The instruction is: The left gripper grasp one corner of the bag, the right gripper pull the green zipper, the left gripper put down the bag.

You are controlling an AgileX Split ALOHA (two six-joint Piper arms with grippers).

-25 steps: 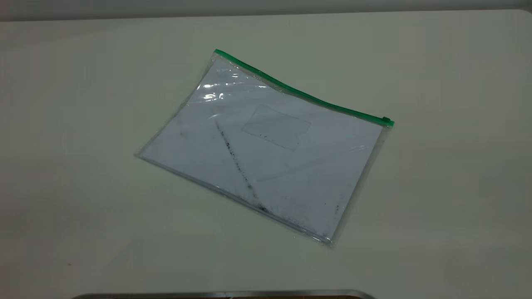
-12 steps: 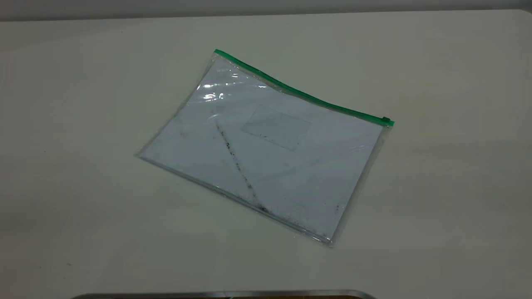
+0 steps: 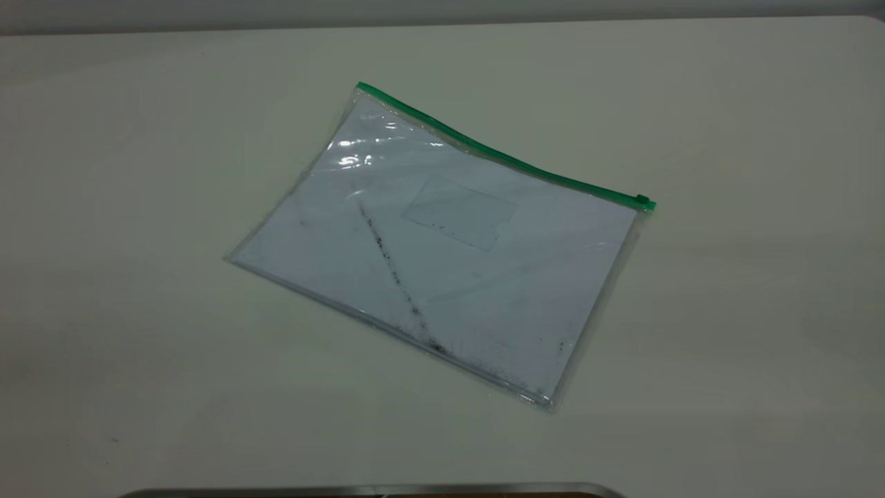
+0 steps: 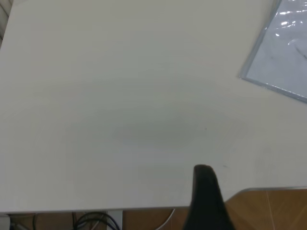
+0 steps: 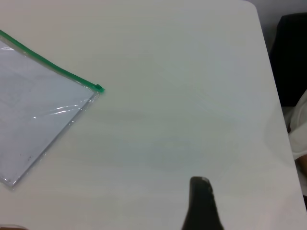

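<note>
bag [image 3: 442, 256]: clear flat document pouch lying flat on the worktop [image 3: 726, 311], roughly centre, turned at an angle; nothing touching it
bag contents: white paper showing through, dark diagonal smudge line [image 3: 397, 277] running toward the near long edge, small clear card pocket [image 3: 460, 211] near the middle
green zipper [image 3: 498, 153]: runs along the far long edge; slider tab [image 3: 643, 200] sits at the right-hand end, at the corner (looks fully run to that end)
glare: bright reflection patch on the plastic near the far left corner [image 3: 352, 160]
left hand [image 4: 206, 191]: out of the exterior view; in its wrist view only one dark finger tip shows, hovering over bare worktop near the worktop's edge, well apart from the bag
left hand state: can't tell how far apart the fingers are, only one is visible
bag in left wrist view [image 4: 283, 57]: one corner of it visible, far from the finger
right hand [image 5: 201, 201]: also out of the exterior view; one dark finger tip over bare worktop, well apart from the bag
right hand state: can't tell (same issue, single finger in shot)
zipper in right wrist view [image 5: 48, 64]: green strip with slider tab [image 5: 98, 88] at the corner of the bag [image 5: 38, 120]; clear gap of worktop between tab and finger
under worktop edge: wood-toned surface [image 4: 273, 211] and some cables [image 4: 96, 220] in the left wrist view
</note>
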